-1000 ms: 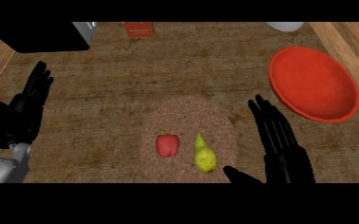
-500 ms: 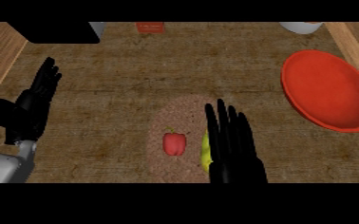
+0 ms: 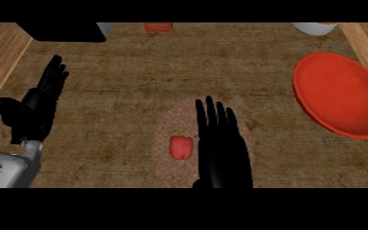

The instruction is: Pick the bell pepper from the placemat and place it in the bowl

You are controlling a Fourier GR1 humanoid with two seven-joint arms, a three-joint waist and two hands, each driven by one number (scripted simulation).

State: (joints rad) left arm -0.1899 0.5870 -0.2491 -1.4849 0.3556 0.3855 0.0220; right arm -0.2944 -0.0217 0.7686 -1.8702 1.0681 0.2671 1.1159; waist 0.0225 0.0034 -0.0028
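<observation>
The big red bowl [image 3: 334,95] sits far off at the right edge of the counter. The round placemat [image 3: 164,148] holds the red bell pepper [image 3: 180,147]. The right hand [image 3: 223,148] hovers just beside it, fingers straight and holding nothing. It should slide left and curl around the pepper. The left hand [image 3: 37,108] rests open at the left.
</observation>
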